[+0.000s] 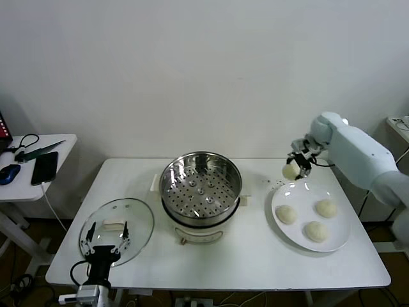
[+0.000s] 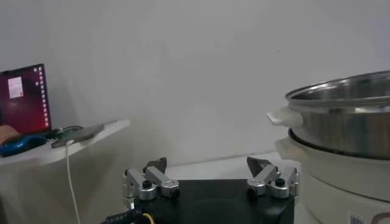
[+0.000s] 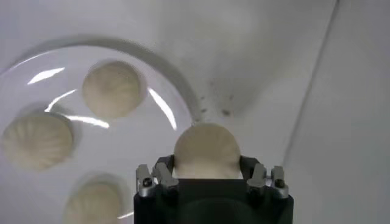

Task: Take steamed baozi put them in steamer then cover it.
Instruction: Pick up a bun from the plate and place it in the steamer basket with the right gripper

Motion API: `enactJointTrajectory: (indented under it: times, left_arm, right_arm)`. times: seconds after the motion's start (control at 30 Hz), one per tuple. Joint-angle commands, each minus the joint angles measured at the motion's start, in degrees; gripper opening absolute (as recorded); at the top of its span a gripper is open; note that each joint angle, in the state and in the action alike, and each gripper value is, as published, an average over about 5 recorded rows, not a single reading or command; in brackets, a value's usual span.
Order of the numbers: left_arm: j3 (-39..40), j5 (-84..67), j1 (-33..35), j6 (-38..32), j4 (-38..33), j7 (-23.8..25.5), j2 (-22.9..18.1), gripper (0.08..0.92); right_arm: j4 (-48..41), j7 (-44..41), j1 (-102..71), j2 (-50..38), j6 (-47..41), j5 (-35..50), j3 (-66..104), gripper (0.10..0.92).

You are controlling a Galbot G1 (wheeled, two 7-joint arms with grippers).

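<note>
While one baozi [image 1: 291, 171] is pinched between the fingers of the right gripper [image 1: 296, 166] and held in the air above the far left rim of the white plate [image 1: 339, 224], three other baozi [image 1: 285, 214] lie on that plate at the right side of the bench [image 1: 255, 262], spaced apart from one another. From the right wrist view, the held bun [image 3: 206, 150] sits squarely between the two fingers [image 3: 159, 173], with the plate [image 3: 131, 125] and its three buns [image 3: 113, 89] below it. The steamer [image 1: 200, 185] stands at the middle of the bench, its perforated steel basket holding nothing, seated on the white pot base. The cover [image 1: 117, 228] lies flat on the bench at the near left, handle up, apart from the steamer. The right arm reaches in from the right edge, wrist bent down toward the plate. The left gripper [image 1: 107, 235] hangs low at the near left edge over the cover, its fingers [image 2: 149, 181] spread wide and holding nothing; its wrist view shows the steamer [image 2: 341, 122] off to one side.
</note>
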Motion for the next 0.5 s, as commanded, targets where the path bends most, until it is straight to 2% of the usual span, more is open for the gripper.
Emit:
enactJointTrajectory:
  times: [0.03, 0.23, 0.5]
  left_arm:
    - [0.3, 0.1, 0.4, -0.1, -0.2, 0.0, -0.1, 0.823]
    - [0.4, 0.1, 1.0, -0.2, -0.3, 0.0, -0.2, 0.823]
    - [0.7, 0.1, 1.4, -0.3, -0.3, 0.0, -0.3, 0.823]
  right_arm:
    - [11.9, -0.8, 13.2, 4.1, 7.3, 4.5, -11.0, 0.692]
    - [16.7, -0.4, 15.5, 11.4, 12.3, 1.1, -12.3, 0.695]
    - [20.6, 0.6, 11.4, 17.2, 14.2, -3.9, -11.3, 0.696]
